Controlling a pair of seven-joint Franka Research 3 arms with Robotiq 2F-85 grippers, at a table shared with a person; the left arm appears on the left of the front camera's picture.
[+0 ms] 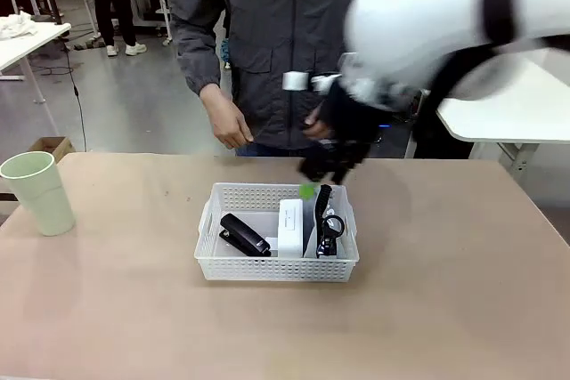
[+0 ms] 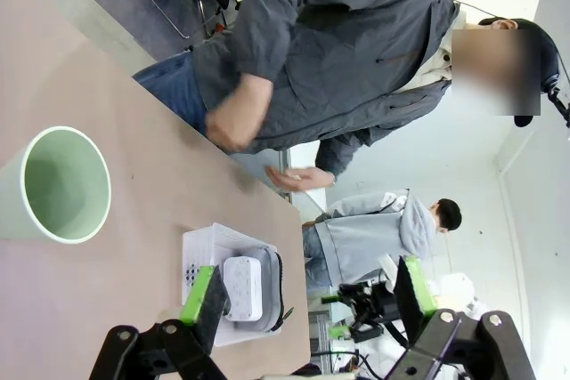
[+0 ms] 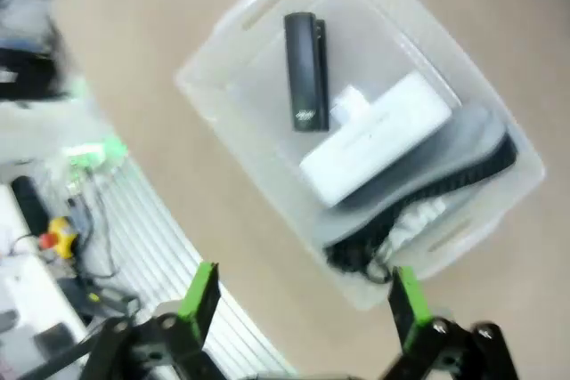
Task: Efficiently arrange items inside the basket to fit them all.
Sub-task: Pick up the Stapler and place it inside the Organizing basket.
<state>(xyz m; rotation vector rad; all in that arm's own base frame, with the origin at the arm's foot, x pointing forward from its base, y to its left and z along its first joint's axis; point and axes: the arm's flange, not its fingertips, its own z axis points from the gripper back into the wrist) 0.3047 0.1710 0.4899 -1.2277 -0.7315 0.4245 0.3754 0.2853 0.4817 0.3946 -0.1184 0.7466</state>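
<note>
White perforated plastic basket (image 1: 276, 270) at table (image 1: 445, 309) centre, holding black stapler (image 1: 244, 235), small white box (image 1: 290, 227) and grey pouch (image 1: 325, 224); pale green cup (image 1: 39, 191) at left edge. Right tool (image 3: 304, 273) open above basket; left tool (image 2: 307, 266) open, empty.

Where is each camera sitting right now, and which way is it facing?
Front: fixed between the arms, facing across the table at the person; right arm comes in from the right, right gripper near the basket's far rim.
Left wrist: over the table's left side, looking past the cup toward basket and person; left gripper open at bottom.
Right wrist: above the basket, looking down on stapler, white box, pouch; right gripper open at bottom.
Shared: all three show the basket.
</note>
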